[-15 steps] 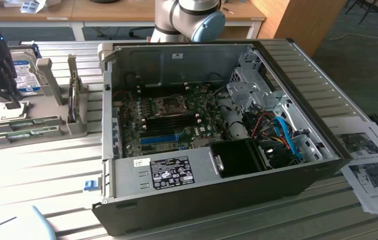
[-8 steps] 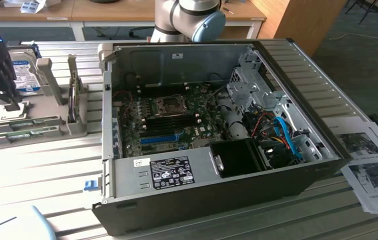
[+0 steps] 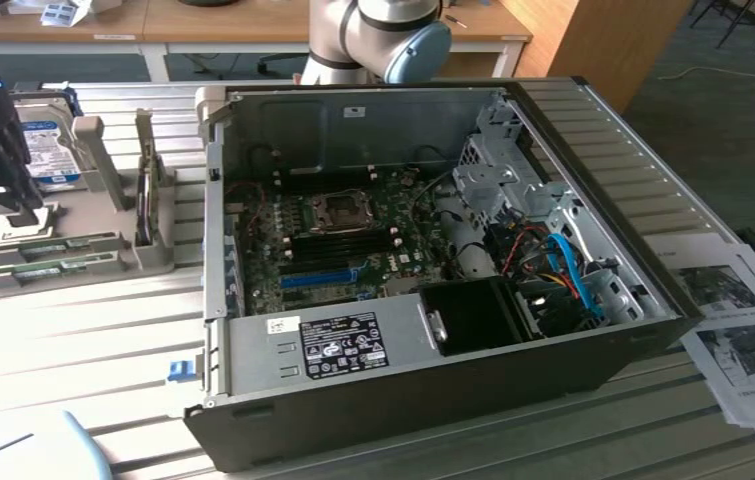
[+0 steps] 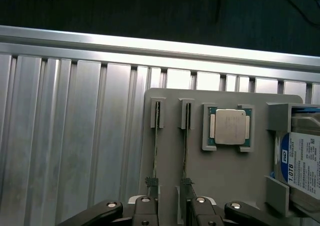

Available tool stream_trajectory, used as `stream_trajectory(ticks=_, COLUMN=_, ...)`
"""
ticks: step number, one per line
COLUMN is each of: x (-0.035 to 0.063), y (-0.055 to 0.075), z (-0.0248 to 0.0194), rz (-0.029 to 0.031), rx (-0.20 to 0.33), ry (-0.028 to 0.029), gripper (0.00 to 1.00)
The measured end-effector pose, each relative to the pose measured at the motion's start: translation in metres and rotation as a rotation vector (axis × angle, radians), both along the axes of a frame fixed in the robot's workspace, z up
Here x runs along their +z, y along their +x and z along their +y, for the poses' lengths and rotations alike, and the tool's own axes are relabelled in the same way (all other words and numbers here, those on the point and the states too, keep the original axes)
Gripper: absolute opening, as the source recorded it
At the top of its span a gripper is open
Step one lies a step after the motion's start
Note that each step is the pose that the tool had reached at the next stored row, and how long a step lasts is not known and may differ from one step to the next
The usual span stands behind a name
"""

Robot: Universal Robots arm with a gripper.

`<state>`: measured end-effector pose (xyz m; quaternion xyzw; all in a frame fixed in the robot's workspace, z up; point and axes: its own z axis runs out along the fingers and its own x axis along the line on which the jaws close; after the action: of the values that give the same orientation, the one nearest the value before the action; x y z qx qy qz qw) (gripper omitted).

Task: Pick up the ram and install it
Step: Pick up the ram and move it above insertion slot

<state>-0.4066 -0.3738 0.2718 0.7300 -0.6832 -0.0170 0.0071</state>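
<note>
Black gripper (image 3: 4, 205) at the exterior view's left, hanging over the grey holder (image 3: 150, 255) on the ribbed aluminium table (image 3: 84, 340). Jaws partly open, nothing between them. Two ram sticks (image 3: 64, 243) sit on edge in the holder's slots, side by side, green boards with pale labels, just below and beside the gripper. Hard drive (image 3: 46, 150), blue-white label, stands in the same holder behind the gripper. Wrist view: gripper (image 4: 172, 208) over the holder (image 4: 225, 176), both ram sticks (image 4: 156, 146) edge-on in separate slots, their ends right at the fingers (image 4: 145, 211); contact cannot be told. A processor chip (image 4: 230, 127) rests in its own recess beside the sticks, then the hard drive (image 4: 302, 166). Further to the exterior view's right: open computer case (image 3: 417, 380), motherboard (image 3: 350, 240) exposed, blue slot (image 3: 317, 277) near its front edge. Printed papers (image 3: 744, 330) lie at the far right, just beside the case.
</note>
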Motion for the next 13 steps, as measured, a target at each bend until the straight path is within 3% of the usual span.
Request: stream_trajectory(ticks=13, x=0.0001, y=0.0, z=-0.0078, rz=0.0006, rx=0.0, ry=-0.0001, gripper=0.31)
